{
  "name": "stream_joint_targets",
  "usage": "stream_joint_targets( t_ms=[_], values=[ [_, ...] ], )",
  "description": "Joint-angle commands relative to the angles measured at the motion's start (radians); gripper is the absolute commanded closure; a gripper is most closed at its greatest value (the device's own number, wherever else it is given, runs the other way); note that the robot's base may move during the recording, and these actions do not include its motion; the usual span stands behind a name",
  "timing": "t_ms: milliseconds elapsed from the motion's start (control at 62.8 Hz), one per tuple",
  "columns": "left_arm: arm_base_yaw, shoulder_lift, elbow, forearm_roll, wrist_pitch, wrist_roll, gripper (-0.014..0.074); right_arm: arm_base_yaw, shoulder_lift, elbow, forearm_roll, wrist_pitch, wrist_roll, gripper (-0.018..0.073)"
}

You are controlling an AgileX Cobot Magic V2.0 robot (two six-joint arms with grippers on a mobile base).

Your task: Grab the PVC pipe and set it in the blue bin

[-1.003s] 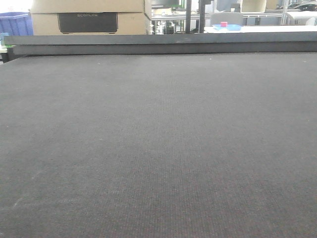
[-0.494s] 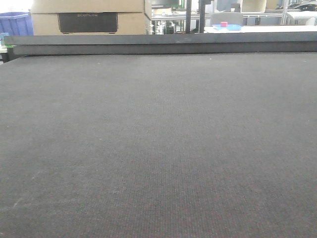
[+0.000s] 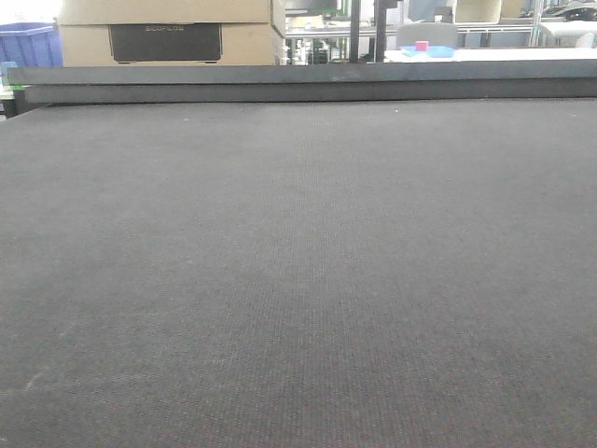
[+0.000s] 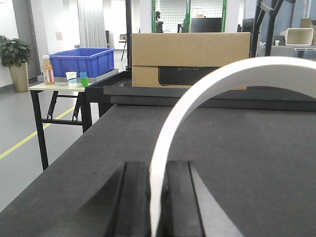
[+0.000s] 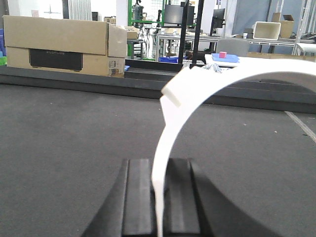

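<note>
The blue bin (image 4: 83,61) stands on a small side table beyond the left end of the black mat; its corner also shows in the front view (image 3: 28,45). The PVC pipe is out of view; the mat in the front view is bare. My left gripper (image 4: 158,170) is shut and empty. Over the mat, my right gripper (image 5: 159,165) is likewise shut and empty.
A cardboard box (image 4: 190,59) sits behind the raised back rail (image 3: 298,82) of the black mat table (image 3: 298,280). A bottle and cups (image 4: 64,76) stand on the side table beside the bin. The mat's left edge (image 4: 74,148) drops to the floor.
</note>
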Motion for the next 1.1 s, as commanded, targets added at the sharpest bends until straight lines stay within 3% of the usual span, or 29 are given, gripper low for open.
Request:
stream_joint_targets(
  t_ms=[0,1083],
  values=[
    [0.001,-0.005,0.001,0.001,-0.031,0.001,0.0707,-0.001,-0.002,0.004,-0.001,-0.033,-0.004,0.0727],
    [0.001,-0.005,0.001,0.001,-0.031,0.001,0.0707,-0.001,-0.002,0.004,-0.001,-0.033,-0.004,0.0727]
  ],
)
